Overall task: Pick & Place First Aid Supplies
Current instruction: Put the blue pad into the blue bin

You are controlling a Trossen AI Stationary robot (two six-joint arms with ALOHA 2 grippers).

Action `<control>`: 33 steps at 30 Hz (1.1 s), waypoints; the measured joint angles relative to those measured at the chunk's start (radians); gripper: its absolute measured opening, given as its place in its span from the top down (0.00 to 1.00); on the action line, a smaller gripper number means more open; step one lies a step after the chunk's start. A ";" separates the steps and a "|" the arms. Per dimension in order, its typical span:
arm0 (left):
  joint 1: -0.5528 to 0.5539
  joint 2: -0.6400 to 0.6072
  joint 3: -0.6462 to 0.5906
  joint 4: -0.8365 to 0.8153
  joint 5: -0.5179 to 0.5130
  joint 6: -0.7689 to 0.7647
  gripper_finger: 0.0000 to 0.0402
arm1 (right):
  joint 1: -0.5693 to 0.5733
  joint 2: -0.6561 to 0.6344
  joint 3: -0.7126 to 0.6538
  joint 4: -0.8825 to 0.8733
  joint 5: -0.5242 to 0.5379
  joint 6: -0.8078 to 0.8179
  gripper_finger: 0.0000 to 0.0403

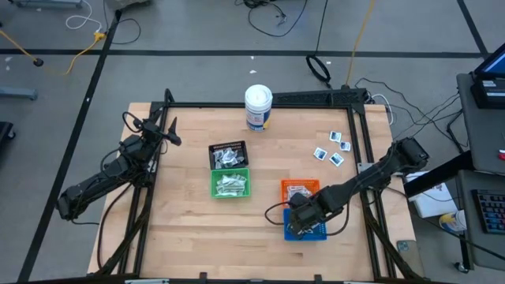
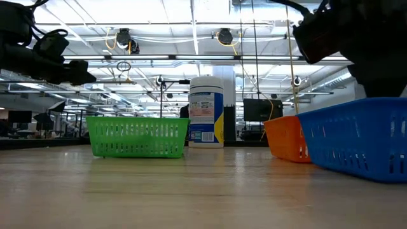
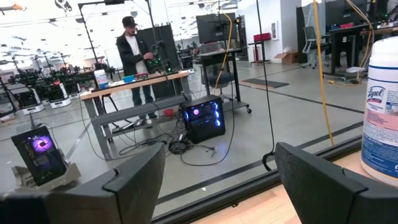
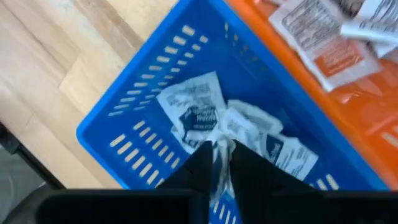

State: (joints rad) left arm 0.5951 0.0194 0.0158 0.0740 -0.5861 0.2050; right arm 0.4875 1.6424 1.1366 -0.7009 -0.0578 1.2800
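Observation:
White square packets with blue print lie heaped in the blue basket, which is at the table's near right. A few more packets lie loose on the table's far right. My right gripper points down into the blue basket and is shut on one packet. My left gripper is open and touches nothing. It hovers over the table's left edge, facing the white canister. My right gripper pinches a white packet between its two fingers, which come at it from above and point down into the blue basket. Only a narrow pale edge of the packet shows between the fingertips. Whether it is lifted clear of the packets below, I cannot tell.
An orange basket with orange-printed packets touches the blue basket's far side. A black basket and a green basket, both holding packets, stand mid-table. The canister stands at the far edge. Bare wood lies to the left and near.

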 joint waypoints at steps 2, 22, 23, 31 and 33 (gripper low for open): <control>0.000 0.000 0.000 0.000 0.000 0.000 0.24 | -0.005 0.000 0.000 0.003 0.000 -0.009 0.82; 0.000 0.000 0.000 0.000 0.000 0.000 0.24 | -0.244 -0.205 0.053 -0.091 -0.024 -0.299 0.43; 0.000 0.000 0.000 0.000 0.000 0.000 0.24 | -0.263 -0.218 0.053 -0.089 -0.024 -0.335 0.44; 0.000 0.000 0.000 0.000 0.000 0.000 0.24 | -0.449 -0.307 0.053 -0.102 -0.022 -0.541 0.46; 0.000 0.000 0.000 0.000 0.000 0.000 0.24 | -0.512 -0.321 0.053 -0.119 -0.022 -0.563 0.46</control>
State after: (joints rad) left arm 0.5953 0.0193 0.0158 0.0738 -0.5861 0.2050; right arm -0.0249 1.3216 1.1892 -0.8195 -0.0796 0.7174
